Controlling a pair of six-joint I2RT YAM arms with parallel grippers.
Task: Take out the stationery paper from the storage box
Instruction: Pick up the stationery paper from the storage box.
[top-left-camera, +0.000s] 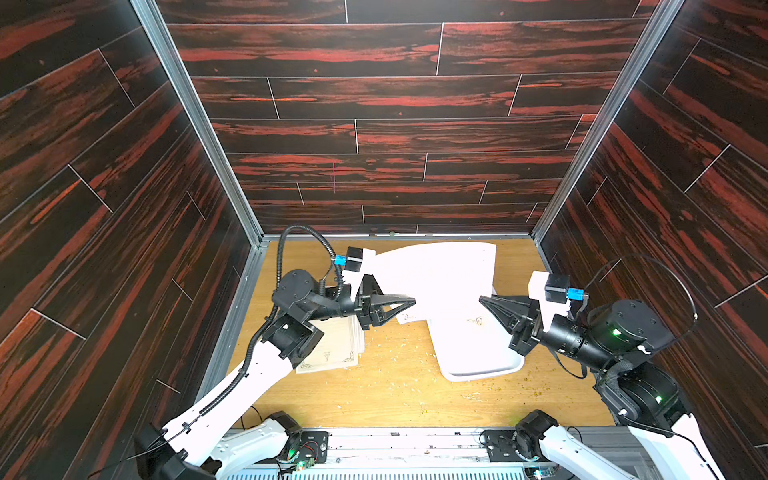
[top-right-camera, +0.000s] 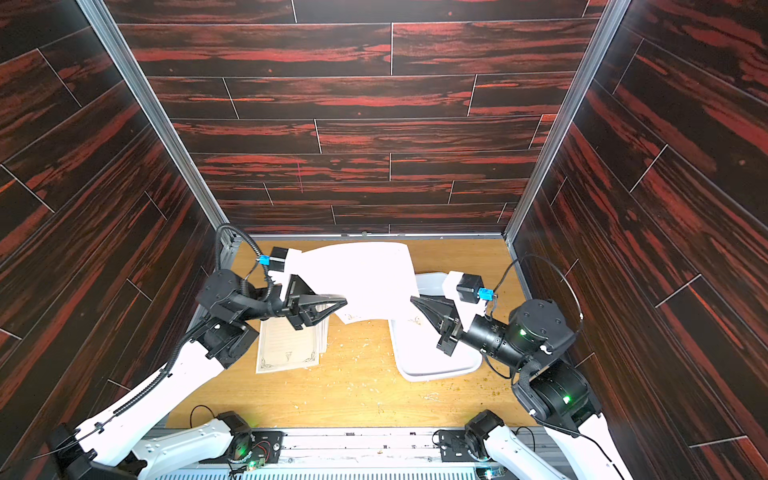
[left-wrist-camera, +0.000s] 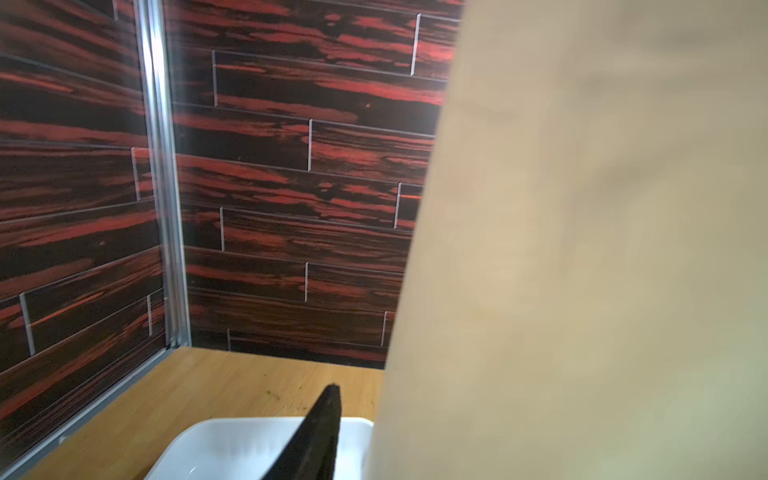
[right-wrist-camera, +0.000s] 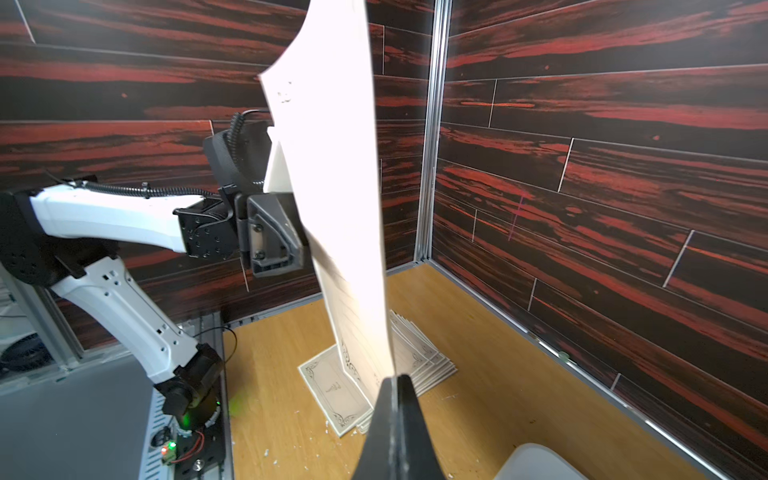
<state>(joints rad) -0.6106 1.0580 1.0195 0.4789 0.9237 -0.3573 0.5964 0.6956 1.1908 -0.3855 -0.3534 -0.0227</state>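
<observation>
Right wrist view: right end effector (right-wrist-camera: 394, 380) clamped on stationery paper (right-wrist-camera: 336, 166) edge, sheet aloft over storage box (top-left-camera: 482, 374); left end effector (top-left-camera: 409, 302) grip unclear. Light, floppy, creasable; pinch edges.

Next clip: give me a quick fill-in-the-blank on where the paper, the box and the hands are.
1. The right hand is shut on one lifted ___ of stationery paper.
2. The stack of other sheets lies on the table, below the ___ arm.
3. The storage box is ___ in colour.
Missing words: sheet; left; white.
</observation>
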